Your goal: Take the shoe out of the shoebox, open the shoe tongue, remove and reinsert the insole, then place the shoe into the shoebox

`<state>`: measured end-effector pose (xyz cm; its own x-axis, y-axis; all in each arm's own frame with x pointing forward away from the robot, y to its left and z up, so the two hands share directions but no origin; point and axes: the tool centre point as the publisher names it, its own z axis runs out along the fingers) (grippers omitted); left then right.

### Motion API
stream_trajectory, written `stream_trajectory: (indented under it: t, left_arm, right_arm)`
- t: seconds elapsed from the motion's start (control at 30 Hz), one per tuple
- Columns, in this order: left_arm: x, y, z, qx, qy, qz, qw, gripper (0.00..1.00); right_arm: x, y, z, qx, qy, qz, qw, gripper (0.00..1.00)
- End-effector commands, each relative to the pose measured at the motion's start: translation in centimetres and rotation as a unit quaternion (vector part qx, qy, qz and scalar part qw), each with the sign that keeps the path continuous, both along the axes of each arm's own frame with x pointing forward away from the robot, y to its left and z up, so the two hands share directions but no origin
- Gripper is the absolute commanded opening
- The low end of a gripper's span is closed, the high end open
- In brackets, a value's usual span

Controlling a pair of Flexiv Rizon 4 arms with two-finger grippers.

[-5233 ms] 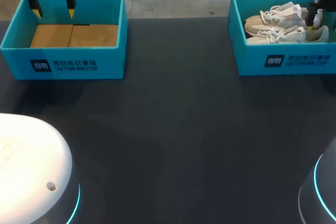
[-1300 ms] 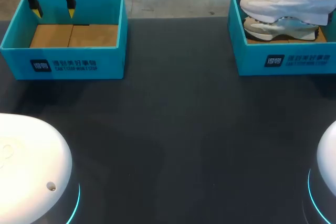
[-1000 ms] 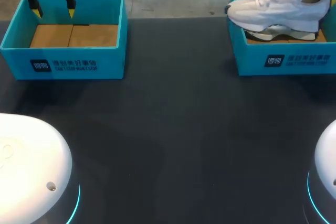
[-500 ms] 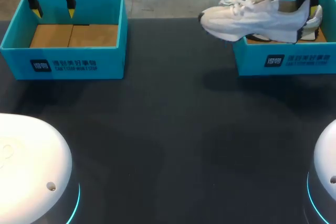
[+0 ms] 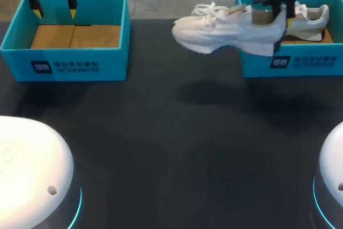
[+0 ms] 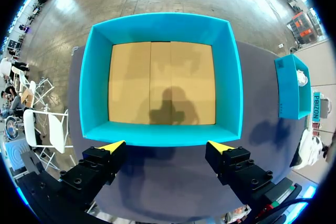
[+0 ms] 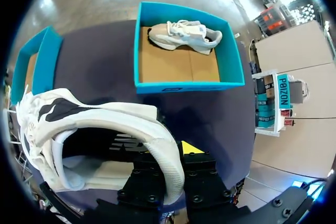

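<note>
1. While the left end effector (image 5: 54, 10) hangs over the far wall of the left box (image 5: 64, 67), its fingers (image 6: 112, 147) stand wide apart with nothing between them. The box below shows only a bare cardboard floor.
2. The shoe (image 5: 222, 31) hangs in the air above the desk (image 5: 171, 148), between the two boxes and nearer the right one. It is clear of the surface.
3. Its long axis runs across the desk. The toe and laces point toward the left box, and the heel sits at the right end effector (image 5: 281, 21).
4. That end effector is clamped on the heel collar, with one finger inside the opening and one outside.
5. The right arm is on the shoe, while the left arm is well apart from it. To lift the tongue, I judge the left arm must cross toward the toe end, or the shoe must be set down mid-desk.
6. The right box (image 5: 292, 64) holds a second shoe (image 5: 313, 17).
</note>
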<state>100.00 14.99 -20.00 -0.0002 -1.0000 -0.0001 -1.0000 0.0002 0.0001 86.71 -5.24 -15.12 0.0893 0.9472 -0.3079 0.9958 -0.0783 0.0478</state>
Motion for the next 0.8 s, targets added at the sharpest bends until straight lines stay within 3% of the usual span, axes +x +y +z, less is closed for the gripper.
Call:
stream_trajectory:
  t: [0.03,0.37,0.8]
  left_arm:
    - [0.0,0.0,0.0,0.0,0.0,0.0,1.0,1.0]
    - [0.0,0.0,0.0,0.0,0.0,0.0,1.0,1.0]
    - [0.0,0.0,0.0,0.0,0.0,0.0,1.0,1.0]
  right_arm:
    - [-1.8,2.7,-0.2,-0.019,-0.003,0.003,1.0,0.0]
    - [-6.7,6.7,-2.0,-0.015,0.004,0.008,1.0,0.0]
    - [-11.1,9.9,-4.0,-0.021,0.01,0.016,1.0,0.0]
